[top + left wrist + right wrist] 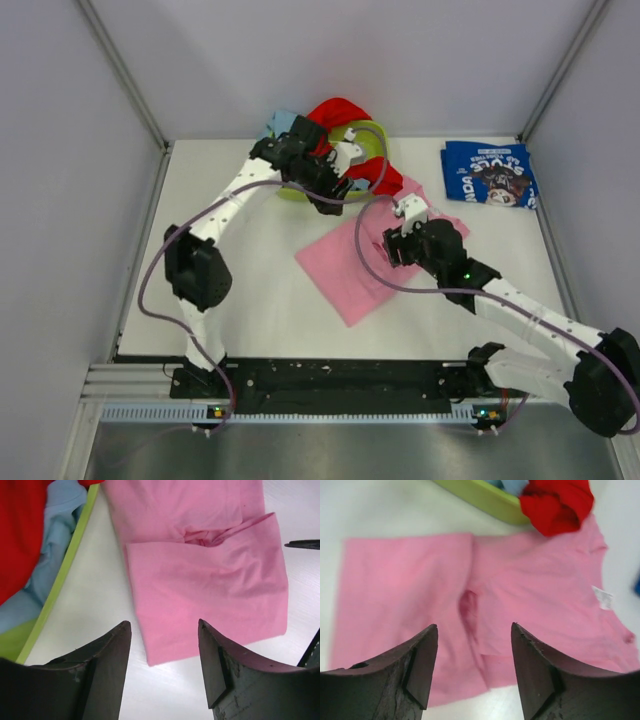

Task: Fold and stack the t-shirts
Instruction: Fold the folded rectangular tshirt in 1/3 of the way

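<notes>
The pink t-shirt (345, 270) lies partly folded on the table's middle; it also shows in the left wrist view (210, 575) and the right wrist view (420, 590). The navy printed t-shirt (490, 175) lies folded at the far right. The red t-shirt (340, 115) and light blue t-shirt (281, 123) sit in the lime green tub (365, 135). My left gripper (328, 195) is open and empty above the gap between the tub and the pink shirt. My right gripper (393, 245) is open and empty over the shirt's right side.
Grey walls enclose the table on the left, back and right. The tub stands at the back centre, its rim close to the pink shirt's collar end (485, 500). Bare white table (250, 290) lies left of the shirt.
</notes>
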You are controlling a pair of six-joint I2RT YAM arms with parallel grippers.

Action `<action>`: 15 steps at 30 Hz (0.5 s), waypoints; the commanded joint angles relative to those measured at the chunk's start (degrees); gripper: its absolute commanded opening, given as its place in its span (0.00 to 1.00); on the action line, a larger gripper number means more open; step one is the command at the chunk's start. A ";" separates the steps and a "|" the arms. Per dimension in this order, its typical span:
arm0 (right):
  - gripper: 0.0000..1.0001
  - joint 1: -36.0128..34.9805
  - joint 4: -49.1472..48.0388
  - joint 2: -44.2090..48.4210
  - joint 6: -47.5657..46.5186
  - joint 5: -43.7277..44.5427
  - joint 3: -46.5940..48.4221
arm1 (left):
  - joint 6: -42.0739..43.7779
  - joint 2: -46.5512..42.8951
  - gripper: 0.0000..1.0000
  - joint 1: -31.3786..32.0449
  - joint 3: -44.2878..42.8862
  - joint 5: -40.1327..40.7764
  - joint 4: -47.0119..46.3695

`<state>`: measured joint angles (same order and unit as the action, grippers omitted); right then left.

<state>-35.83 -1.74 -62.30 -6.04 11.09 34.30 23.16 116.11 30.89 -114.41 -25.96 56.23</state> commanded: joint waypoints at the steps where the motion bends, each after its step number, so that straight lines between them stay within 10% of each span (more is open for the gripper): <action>1: 0.57 0.06 3.56 2.02 17.70 -17.58 5.94 | 4.00 -10.20 0.60 -2.50 10.13 1.51 -4.28; 15: 0.62 9.29 16.24 -0.36 48.05 -7.23 -2.13 | 1.54 -0.81 0.73 -2.86 25.46 10.66 -8.59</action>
<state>-27.99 11.81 -62.24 33.01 2.79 35.24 25.67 116.62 28.03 -89.30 -17.04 51.29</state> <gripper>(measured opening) 0.617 0.732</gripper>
